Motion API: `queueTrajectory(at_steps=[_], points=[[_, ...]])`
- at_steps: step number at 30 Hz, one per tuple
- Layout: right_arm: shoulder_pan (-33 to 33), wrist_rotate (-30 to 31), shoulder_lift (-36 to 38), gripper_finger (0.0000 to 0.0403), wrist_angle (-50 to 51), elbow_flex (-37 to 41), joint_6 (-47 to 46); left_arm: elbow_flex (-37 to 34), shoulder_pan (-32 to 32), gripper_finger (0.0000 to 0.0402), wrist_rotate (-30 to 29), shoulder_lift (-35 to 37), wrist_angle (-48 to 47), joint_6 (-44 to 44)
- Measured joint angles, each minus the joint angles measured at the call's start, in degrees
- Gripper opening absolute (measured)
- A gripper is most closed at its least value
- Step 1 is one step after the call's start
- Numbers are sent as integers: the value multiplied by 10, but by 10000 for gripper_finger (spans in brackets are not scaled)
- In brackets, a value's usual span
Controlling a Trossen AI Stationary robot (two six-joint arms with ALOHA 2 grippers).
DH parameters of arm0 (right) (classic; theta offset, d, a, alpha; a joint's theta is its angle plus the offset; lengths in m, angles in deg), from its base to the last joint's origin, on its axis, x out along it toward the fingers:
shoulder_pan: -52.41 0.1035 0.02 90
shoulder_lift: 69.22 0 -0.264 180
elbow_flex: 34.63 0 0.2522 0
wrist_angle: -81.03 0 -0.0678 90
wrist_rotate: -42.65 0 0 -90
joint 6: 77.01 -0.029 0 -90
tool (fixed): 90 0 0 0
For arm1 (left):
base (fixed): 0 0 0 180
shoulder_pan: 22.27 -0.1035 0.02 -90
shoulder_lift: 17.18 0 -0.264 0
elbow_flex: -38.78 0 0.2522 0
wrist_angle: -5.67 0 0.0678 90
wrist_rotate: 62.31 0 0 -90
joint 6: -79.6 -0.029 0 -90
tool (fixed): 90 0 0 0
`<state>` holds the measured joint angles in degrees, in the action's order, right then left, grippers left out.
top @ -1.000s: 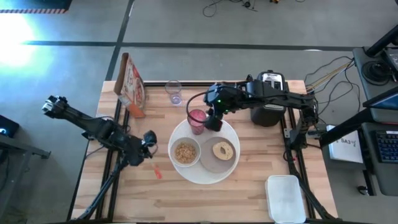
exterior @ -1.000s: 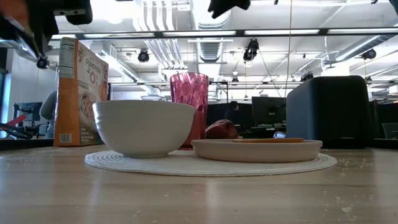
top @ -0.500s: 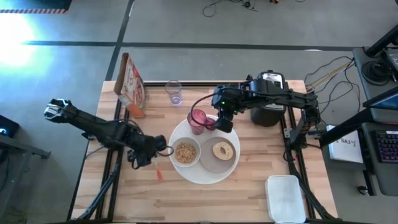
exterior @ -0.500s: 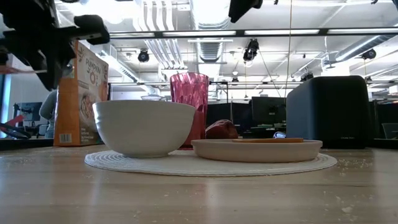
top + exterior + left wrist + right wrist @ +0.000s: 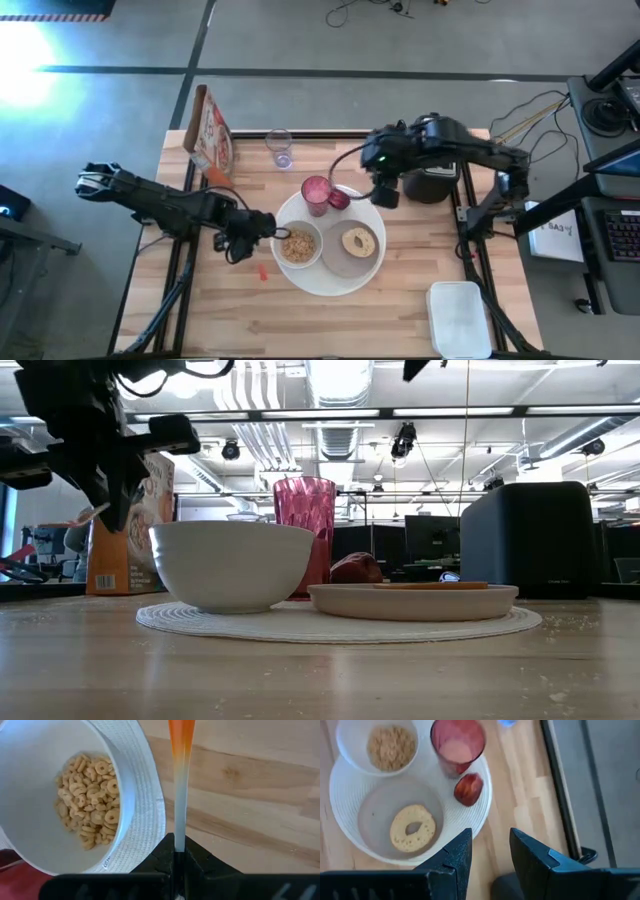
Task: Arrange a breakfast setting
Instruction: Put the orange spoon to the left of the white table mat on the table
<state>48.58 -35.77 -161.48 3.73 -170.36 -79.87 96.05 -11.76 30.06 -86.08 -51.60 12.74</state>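
Spoon in my left gripper, the last piece of the breakfast setting still to place

My left gripper (image 5: 243,237) hovers just beside the large round white ribbed placemat (image 5: 300,281), clamped on the orange-handled spoon (image 5: 179,780); my right gripper (image 5: 487,851) hangs with fingers apart above the counter (image 5: 350,315) beside the black-and-silver toaster (image 5: 432,160); already on the placemat sit the small white bowl (image 5: 297,244) of cereal rings, the small grey plate (image 5: 335,258) carrying the tan bagel (image 5: 358,241), the pink-red ribbed tumbler (image 5: 316,193) and the small red fruit (image 5: 338,199); I judge the setting nearly done, only the spoon left; the left wrist view shows the clamp on the spoon, which the high view hides; the low view shows the fruit between tumbler and plate, and the spoon at my left gripper's fingers.
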Motion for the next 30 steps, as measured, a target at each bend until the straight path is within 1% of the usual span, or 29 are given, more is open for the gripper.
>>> queueTrajectory(at_steps=[2, 4, 7, 11, 14, 20, 23, 30], points=[[-6, 0, 26, 123, -19, 8, 6, 0, -2, 0, -1, -4, 8, -4], [-10, 0, 57, 122, -61, 32, 13, 0, -5, 0, -1, -7, 16, -11], [-13, -1, 113, 120, -141, 102, 29, 0, -9, 0, -2, -8, 16, -17], [-18, -26, 194, 119, -218, 236, 24, 0, -13, 0, -3, -6, 18, -17], [-18, -26, 259, 118, -285, 352, 14, 0, -13, 0, -3, -6, 23, -17], [-18, -31, 383, 118, -452, 574, -6, 0, -13, 0, -4, -6, 40, -15], [-18, -46, 444, 118, -539, 672, -7, 0, -14, 0, -4, -6, 44, -12], [-18, -47, 563, 118, -716, 871, -21, 0, -21, 0, -16, -6, 45, 4]])
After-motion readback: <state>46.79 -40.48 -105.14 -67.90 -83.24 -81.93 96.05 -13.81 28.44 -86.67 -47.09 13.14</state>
